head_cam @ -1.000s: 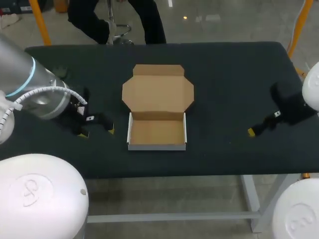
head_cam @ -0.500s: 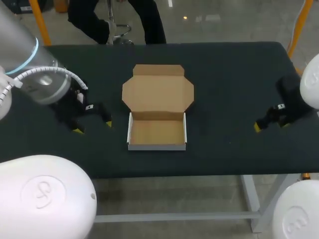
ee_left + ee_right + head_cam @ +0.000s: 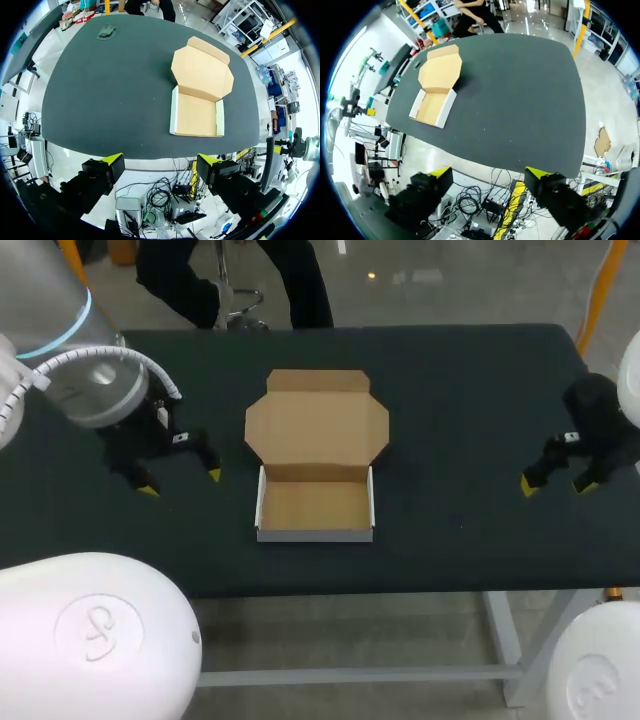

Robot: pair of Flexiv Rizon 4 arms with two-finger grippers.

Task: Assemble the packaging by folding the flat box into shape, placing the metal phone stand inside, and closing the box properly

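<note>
Head view: the box [image 3: 316, 455] is seen folded into an open-lidded, empty tray at the middle of the table [image 3: 450, 390], the left gripper [image 3: 181, 482] and right gripper [image 3: 556, 485] are held wide open and empty well to either side, and filling and closing are judged undone

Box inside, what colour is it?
The box is plain brown inside, with white outer walls. The left wrist view shows it best.

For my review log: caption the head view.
Empty cardboard box, lid open flat, between open left pincer and open right pincer.
</note>
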